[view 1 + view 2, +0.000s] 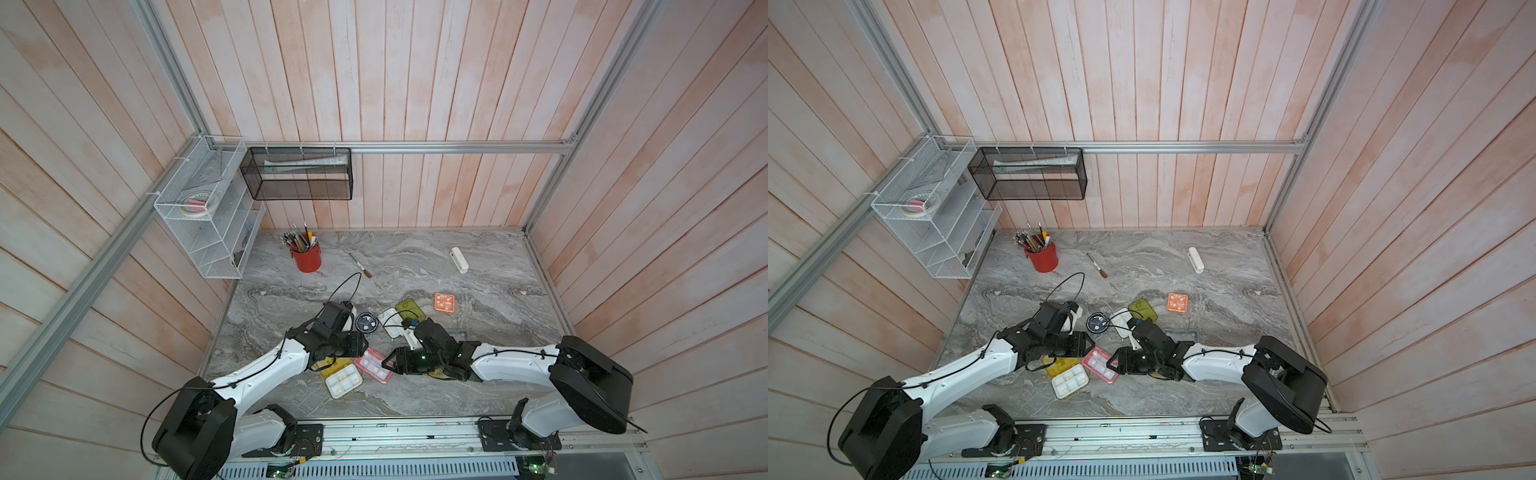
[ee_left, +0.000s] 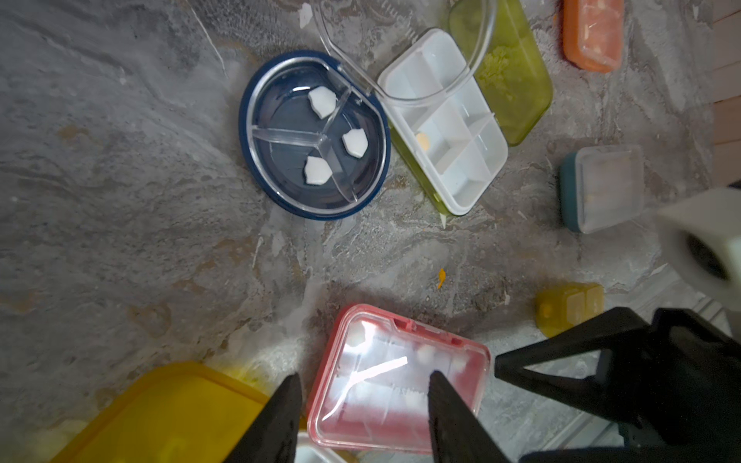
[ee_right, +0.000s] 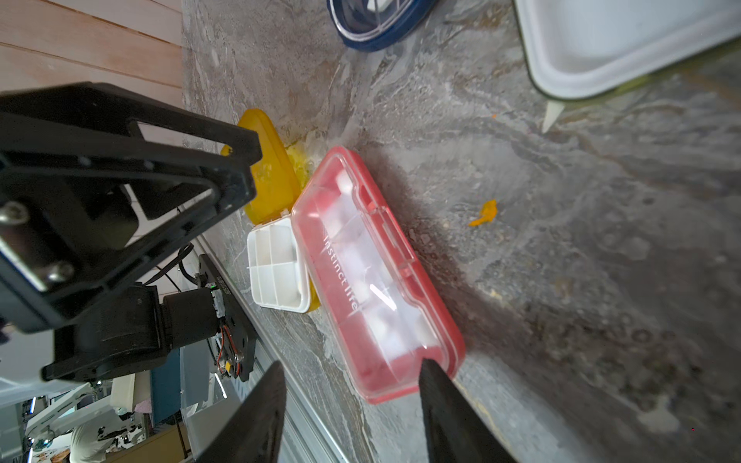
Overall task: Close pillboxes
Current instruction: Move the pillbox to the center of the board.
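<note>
**While the Pink Case Lay Shut, Three Others Gaped**

Because its clear lid sat flat over white tablets, the pink pillbox [image 1: 374,365] looked finished. It lay near the middle of the marble table [image 1: 478,374]. The left gripper [image 2: 365,375] hovered at its left end and the right gripper [image 3: 353,362] at its right end. Each had its fingers moderately spread and was gripping nothing.

Trouble could start right there. A fingertip so close above the lid might snag the rim, popping the latch or dragging the case. The two grippers were also near enough to knock each other.

The yellow pillbox [image 1: 344,382] touched the pink one's near-left edge, so swinging its lid over might shove both and scatter pills. It lay open, a few pale pills in its white tray.

Farther off, the dark round pillbox [image 2: 314,134] held three white tablets, one per section. A clear arc beside it was probably its raised lid, though the view blurred there. Just right of it, the lime-green pillbox [image 2: 441,120] was open with one pale pill inside. The blue-grey pillbox [image 2: 601,188], orange pillbox [image 1: 444,302] and small amber pillbox [image 2: 569,308] appeared closed.
</note>
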### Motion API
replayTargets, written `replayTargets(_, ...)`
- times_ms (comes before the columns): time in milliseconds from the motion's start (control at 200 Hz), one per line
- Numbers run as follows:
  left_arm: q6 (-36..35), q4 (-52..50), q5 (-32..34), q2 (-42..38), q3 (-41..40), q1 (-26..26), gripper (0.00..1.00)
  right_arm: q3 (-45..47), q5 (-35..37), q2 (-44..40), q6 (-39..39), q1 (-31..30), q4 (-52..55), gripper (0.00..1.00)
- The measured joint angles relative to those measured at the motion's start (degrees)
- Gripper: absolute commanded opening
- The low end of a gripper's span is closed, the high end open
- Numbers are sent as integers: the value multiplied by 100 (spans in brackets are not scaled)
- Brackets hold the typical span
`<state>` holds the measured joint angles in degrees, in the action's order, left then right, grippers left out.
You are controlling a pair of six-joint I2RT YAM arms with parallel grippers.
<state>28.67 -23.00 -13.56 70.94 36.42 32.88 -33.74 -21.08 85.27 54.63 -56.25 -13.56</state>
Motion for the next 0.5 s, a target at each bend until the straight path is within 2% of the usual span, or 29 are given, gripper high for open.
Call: replayTargets(500, 28, 509, -315, 699, -2, 0, 55, 129, -70, 96, 271, -52, -328, 57)
